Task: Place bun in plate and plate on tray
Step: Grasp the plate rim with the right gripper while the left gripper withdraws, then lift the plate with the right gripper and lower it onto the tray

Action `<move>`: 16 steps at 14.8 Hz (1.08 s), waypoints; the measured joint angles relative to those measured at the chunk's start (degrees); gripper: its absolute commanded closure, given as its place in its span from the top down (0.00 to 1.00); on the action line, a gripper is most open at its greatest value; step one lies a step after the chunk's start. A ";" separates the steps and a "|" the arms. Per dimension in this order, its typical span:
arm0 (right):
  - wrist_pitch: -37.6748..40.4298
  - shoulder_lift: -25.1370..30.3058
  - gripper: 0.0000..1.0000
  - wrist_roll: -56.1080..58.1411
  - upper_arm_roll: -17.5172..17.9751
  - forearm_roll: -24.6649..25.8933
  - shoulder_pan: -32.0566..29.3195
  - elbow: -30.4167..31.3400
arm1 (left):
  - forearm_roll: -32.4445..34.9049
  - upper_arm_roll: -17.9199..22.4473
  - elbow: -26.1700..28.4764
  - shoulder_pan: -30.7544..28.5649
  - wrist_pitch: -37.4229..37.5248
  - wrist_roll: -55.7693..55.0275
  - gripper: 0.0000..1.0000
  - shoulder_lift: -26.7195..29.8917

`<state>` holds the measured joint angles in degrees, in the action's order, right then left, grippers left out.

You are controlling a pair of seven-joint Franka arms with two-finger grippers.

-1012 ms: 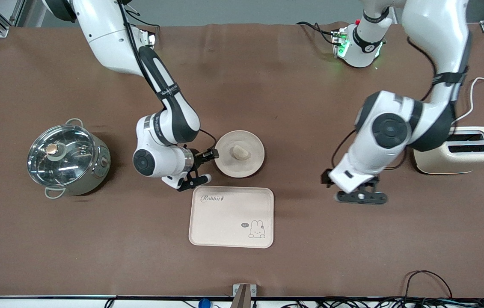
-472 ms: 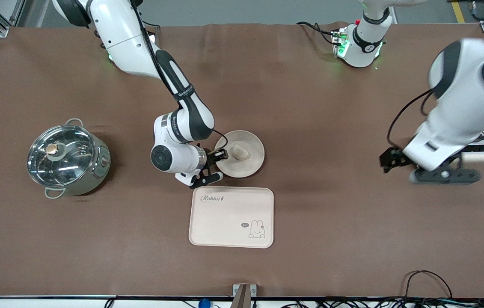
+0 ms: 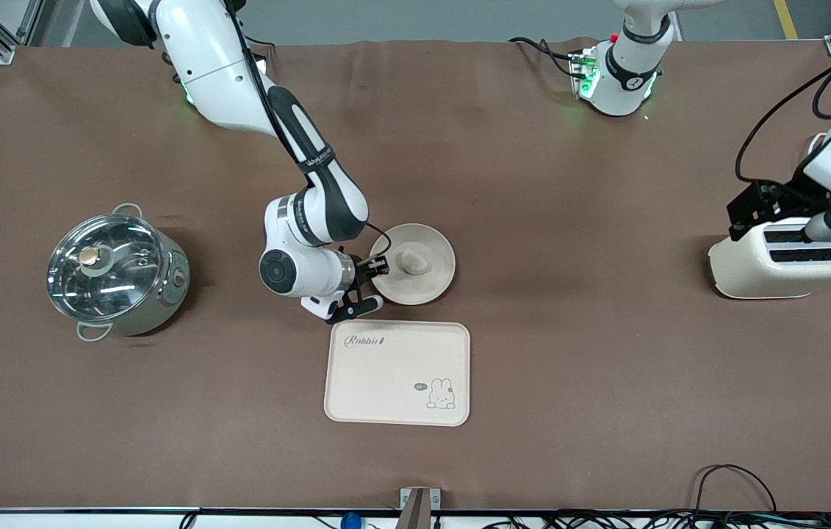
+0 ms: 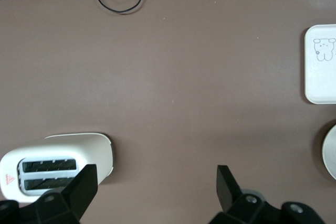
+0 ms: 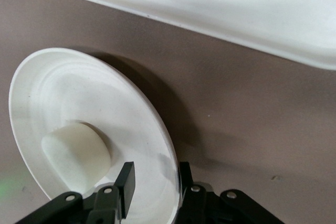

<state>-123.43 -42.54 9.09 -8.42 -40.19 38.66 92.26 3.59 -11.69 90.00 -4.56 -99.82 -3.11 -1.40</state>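
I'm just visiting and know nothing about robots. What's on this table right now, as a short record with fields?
bun: lying in the plate
plate: on the table, just farther from the front camera than the tray
tray: bare, nothing on it
right gripper: jaws straddling the plate's rim
left gripper: open, over the toaster
pot: lidded, toward the right arm's end
remaining: plate not yet on tray

one bun [image 3: 412,261], one plate [image 3: 433,286], one tray [image 3: 397,373], one toaster [image 3: 786,267], one pot [image 3: 117,269]
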 measured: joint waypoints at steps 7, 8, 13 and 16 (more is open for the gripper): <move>-0.01 -0.33 0.15 0.14 0.02 0.10 0.61 0.03 | -0.08 12.86 0.76 12.99 4.71 -0.05 1.00 4.23; -0.01 -0.34 0.11 0.23 0.02 0.38 0.69 0.03 | -0.08 12.97 0.99 13.04 4.71 0.08 1.00 4.18; -0.15 -0.34 0.01 0.28 -0.07 2.22 0.73 -0.11 | -0.64 12.98 -0.74 13.43 4.98 0.00 1.00 3.20; -0.73 -0.15 0.01 0.22 -0.49 2.24 0.73 -0.51 | -0.94 13.00 -2.05 13.43 7.71 0.00 1.00 2.56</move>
<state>-124.16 -42.69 9.31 -8.91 -37.94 39.40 91.75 2.64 1.31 87.95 8.87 -92.11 -3.11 1.16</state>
